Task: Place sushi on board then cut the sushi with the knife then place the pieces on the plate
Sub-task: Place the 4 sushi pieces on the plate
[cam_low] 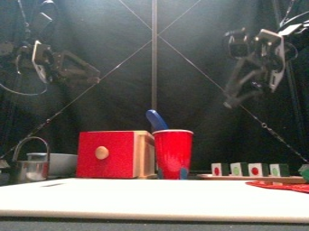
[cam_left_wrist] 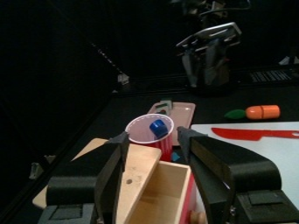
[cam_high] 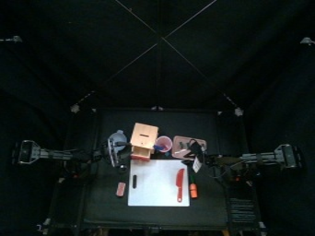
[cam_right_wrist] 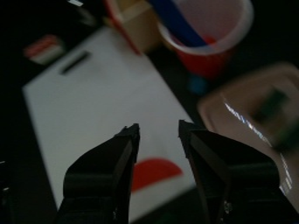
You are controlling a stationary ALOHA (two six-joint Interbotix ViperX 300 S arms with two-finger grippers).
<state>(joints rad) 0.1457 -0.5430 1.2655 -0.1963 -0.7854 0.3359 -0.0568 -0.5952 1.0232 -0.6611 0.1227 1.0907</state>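
The dark green sushi roll point(cam_right_wrist: 275, 101) lies on the pink tray point(cam_high: 186, 145) behind the white board point(cam_high: 160, 182); in the front view its pieces point(cam_low: 245, 169) show white ends with red or green centres. A red knife point(cam_high: 180, 182) rests on the board's right part. The red cup point(cam_low: 173, 152) holds the blue knife point(cam_low: 157, 120). My left gripper point(cam_left_wrist: 158, 149) hangs open above the wooden box point(cam_left_wrist: 152, 188), holding nothing. My right gripper point(cam_right_wrist: 158, 129) is open and empty, high over the board's right side near the tray.
A wooden box with a red drawer front point(cam_low: 115, 154) stands behind the board. The bowl point(cam_low: 57, 163) and metal cutter point(cam_low: 34, 161) sit at the back left. An orange toy point(cam_high: 193, 192) lies right of the board, a small reddish toy point(cam_high: 121, 189) left of it.
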